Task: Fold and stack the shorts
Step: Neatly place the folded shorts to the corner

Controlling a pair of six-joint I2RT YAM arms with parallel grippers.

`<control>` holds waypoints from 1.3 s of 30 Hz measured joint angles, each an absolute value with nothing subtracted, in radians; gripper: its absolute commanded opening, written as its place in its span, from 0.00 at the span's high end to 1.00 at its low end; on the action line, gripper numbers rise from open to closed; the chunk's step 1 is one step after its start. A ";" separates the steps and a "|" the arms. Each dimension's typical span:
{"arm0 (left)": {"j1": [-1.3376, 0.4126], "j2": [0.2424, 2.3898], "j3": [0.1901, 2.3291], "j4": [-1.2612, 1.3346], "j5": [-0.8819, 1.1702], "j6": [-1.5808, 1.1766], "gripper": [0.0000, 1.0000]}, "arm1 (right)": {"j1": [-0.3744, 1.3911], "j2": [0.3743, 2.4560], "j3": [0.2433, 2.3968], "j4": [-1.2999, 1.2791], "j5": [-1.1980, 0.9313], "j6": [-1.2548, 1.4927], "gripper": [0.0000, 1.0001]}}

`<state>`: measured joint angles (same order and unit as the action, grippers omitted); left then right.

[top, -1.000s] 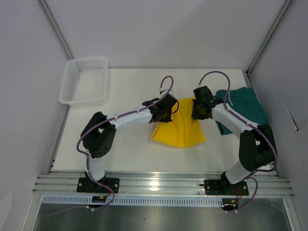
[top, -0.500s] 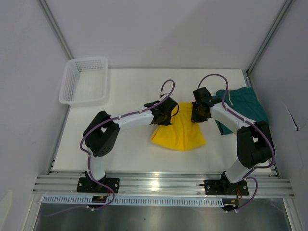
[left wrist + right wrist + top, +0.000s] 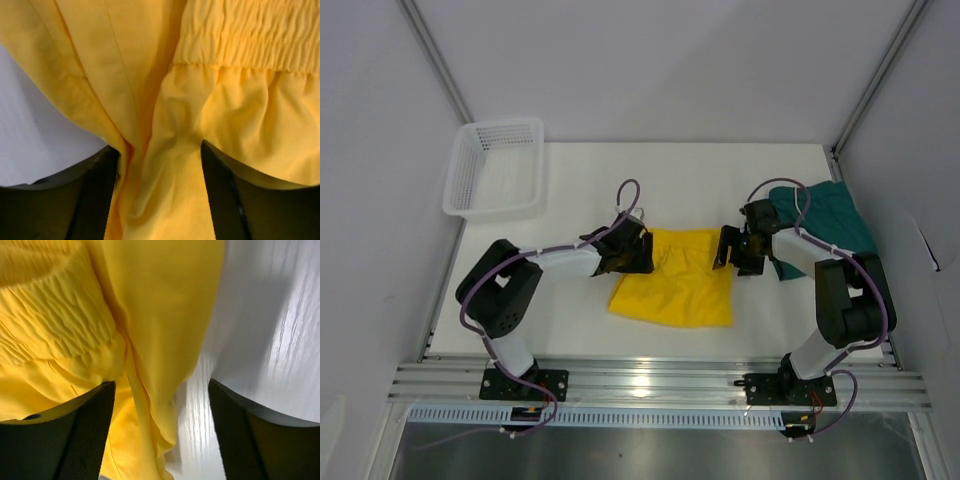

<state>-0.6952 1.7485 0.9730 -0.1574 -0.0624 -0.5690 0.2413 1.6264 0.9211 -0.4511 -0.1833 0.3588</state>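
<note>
The yellow shorts (image 3: pixel 675 288) lie spread on the white table (image 3: pixel 580 180), roughly in the middle, with the gathered elastic waistband (image 3: pixel 250 35) along the far edge and the legs pointing toward the arms' bases. The left gripper (image 3: pixel 632 255) sits low at the far-left corner of the yellow cloth, and the right gripper (image 3: pixel 735 250) sits at the far-right corner, so the two face each other across the waistband.

From the left wrist camera, the two dark fingers (image 3: pixel 97 195) stand apart with a bunched fold of yellow fabric running between them; the jaws are parted and the cloth looks loose in the gap rather than pinched (I cannot tell whether it touches either pad). From the right wrist camera, the fingers (image 3: pixel 87 435) also stand wide apart, with the edge of the yellow cloth hanging between them nearer the one finger, and bare table showing beside the other. Nothing looks clamped there either.

The dark teal-green shorts (image 3: pixel 830 225) lie crumpled at the far right of the table, just behind the right arm's forearm, apart from the yellow pair. A white mesh basket (image 3: pixel 495 168) stands at the far-left corner of the table, well away from both pairs.
</note>
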 measured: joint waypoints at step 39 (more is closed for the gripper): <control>-0.479 1.715 0.794 0.270 0.177 -0.521 0.08 | 0.140 1.723 0.832 -0.031 -0.567 0.386 0.61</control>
<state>-0.4789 1.7145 0.7940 0.2703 0.1768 -0.5209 0.1402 1.7233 0.8318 -0.0307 -0.5674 0.3859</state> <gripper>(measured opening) 0.951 0.425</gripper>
